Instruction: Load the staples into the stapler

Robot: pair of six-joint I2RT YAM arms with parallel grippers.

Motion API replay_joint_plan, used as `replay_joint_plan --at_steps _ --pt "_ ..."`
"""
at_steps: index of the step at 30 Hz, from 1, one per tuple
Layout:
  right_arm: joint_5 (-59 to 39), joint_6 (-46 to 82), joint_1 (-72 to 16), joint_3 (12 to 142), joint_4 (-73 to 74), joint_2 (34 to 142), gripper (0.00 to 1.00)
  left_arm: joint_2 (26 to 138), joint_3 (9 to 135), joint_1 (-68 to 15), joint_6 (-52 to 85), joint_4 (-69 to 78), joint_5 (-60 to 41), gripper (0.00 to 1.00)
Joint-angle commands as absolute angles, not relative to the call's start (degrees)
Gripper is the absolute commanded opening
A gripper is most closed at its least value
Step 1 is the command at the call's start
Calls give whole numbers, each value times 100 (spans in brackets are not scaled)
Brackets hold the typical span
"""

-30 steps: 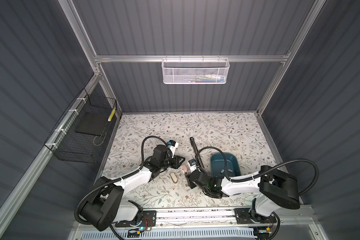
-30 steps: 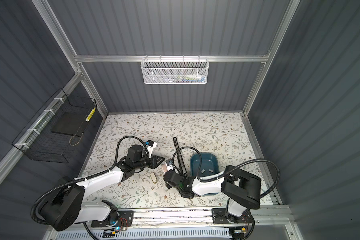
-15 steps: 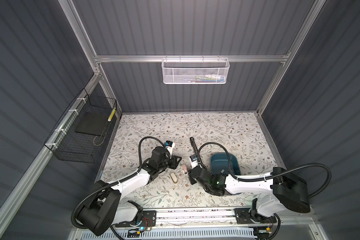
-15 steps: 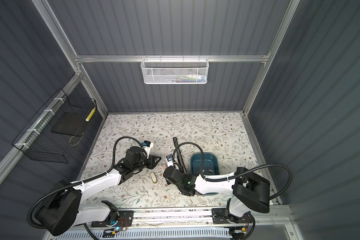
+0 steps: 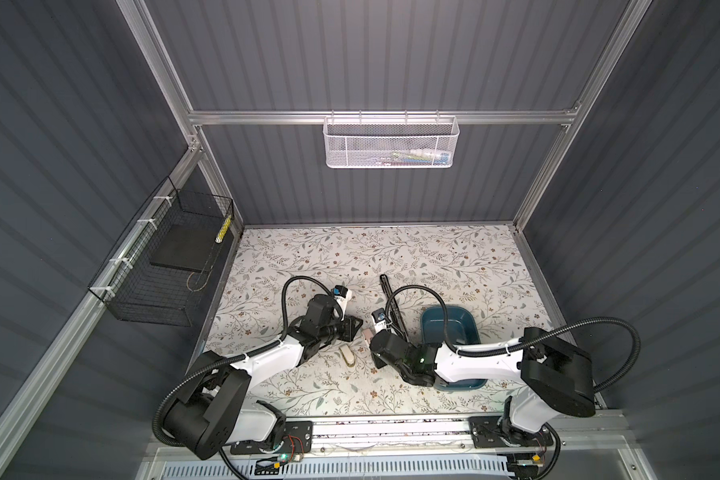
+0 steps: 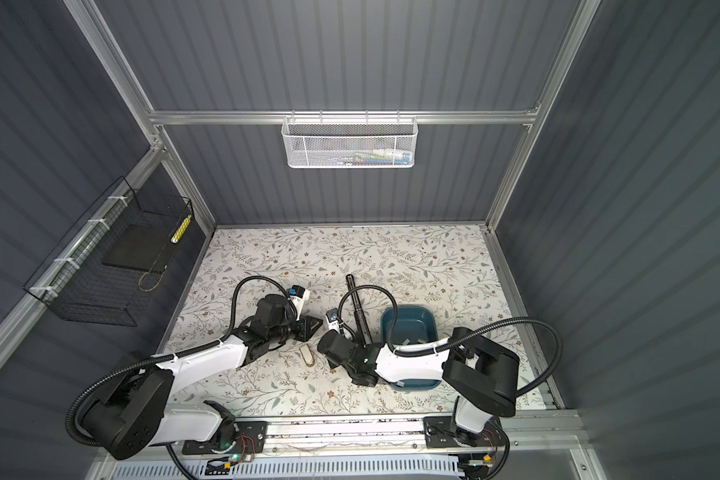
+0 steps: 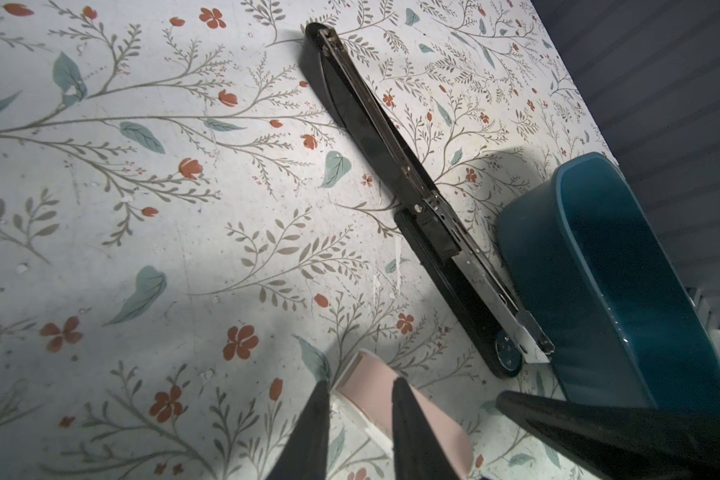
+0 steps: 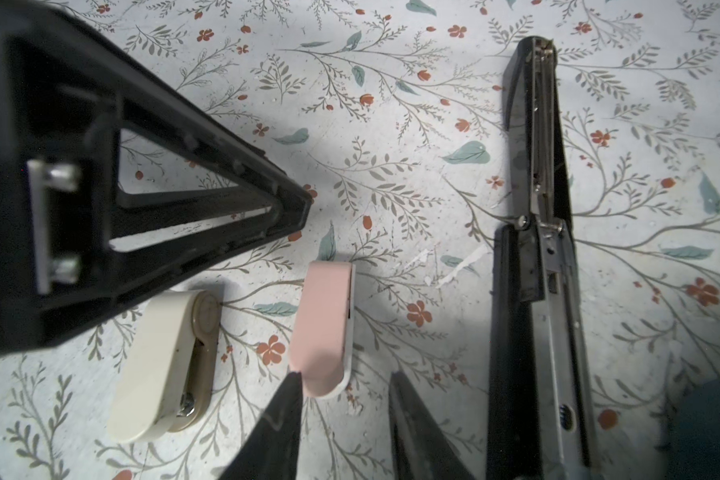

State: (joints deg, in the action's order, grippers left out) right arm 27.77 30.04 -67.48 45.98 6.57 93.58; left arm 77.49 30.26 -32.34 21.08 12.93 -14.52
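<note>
A long black stapler lies opened flat on the floral table, its metal channel facing up. A small pink stapler lies on its side between my two grippers. The left gripper hovers over one end of it, its jaws a narrow gap apart and gripping nothing. From the opposite end, my right gripper stands open, one fingertip beside the pink stapler's rounded end. The staples are out of view.
A cream small stapler lies left of the pink one. A blue bin sits right of the black stapler, under the right arm. A white mesh basket and a black wire basket hang on the walls.
The right arm has stretched out low, bringing its gripper up to the pink stapler with its jaws narrowed. The left gripper drew back slightly to the left.
</note>
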Motion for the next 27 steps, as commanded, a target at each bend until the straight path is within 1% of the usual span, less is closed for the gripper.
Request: replay_joint_plan --at_steps 1,8,16,19,24,27 --pt "2773 3135 -6741 4619 606 9478 37 7805 3151 -3270 1992 1263 -1601 27" --pt "2754 3149 -6734 4614 624 9492 35 7984 3221 -3270 1985 1283 -1755 22" --pt "2873 2973 -6733 4609 576 8984 36 8162 3276 -3270 1971 1266 -1841 20" --pt "2871 3001 -6669 4733 487 9093 36 8198 3294 -3270 1969 1265 -1845 20" --pt "2605 3152 -6503 4951 375 9478 32 8210 3305 -3275 1952 1248 -1845 20" --pt "2497 3175 -6504 5008 358 9609 32 8214 3308 -3273 1952 1239 -1845 20"
